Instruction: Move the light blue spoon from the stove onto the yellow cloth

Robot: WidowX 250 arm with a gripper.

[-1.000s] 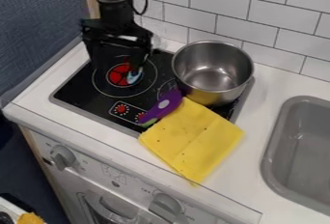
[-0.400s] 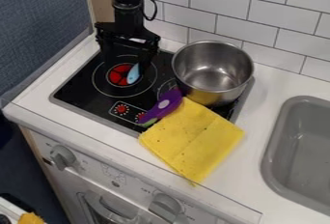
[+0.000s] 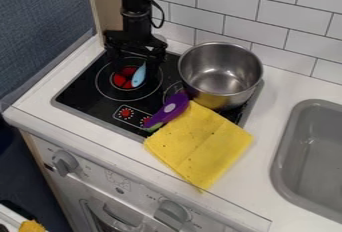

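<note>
Lining up squarely should matter: in the camera view, the gripper [image 3: 136,70] hangs with its fingers well apart, holding nothing, close to the blue utensil [image 3: 138,76] on the red burner [image 3: 121,80]. Closing low and gently across its narrow width would likely avoid knocking it aside.

The pincer [image 3: 134,66] is black, and the spoon-like piece [image 3: 138,77] near it pale blue. The hob [image 3: 83,93], towards the worktop's [image 3: 264,131] back left corner, is black with thin pale rings and a red burner patch [image 3: 121,81]. The pot [image 3: 220,71] is silver-grey – golden low down – and the toy [image 3: 175,105] beside it purple with a pale oval and green tip. Near the worktop's front edge, the cloth [image 3: 200,143] is yellow, dark-speckled; the worktop itself is white.
</note>
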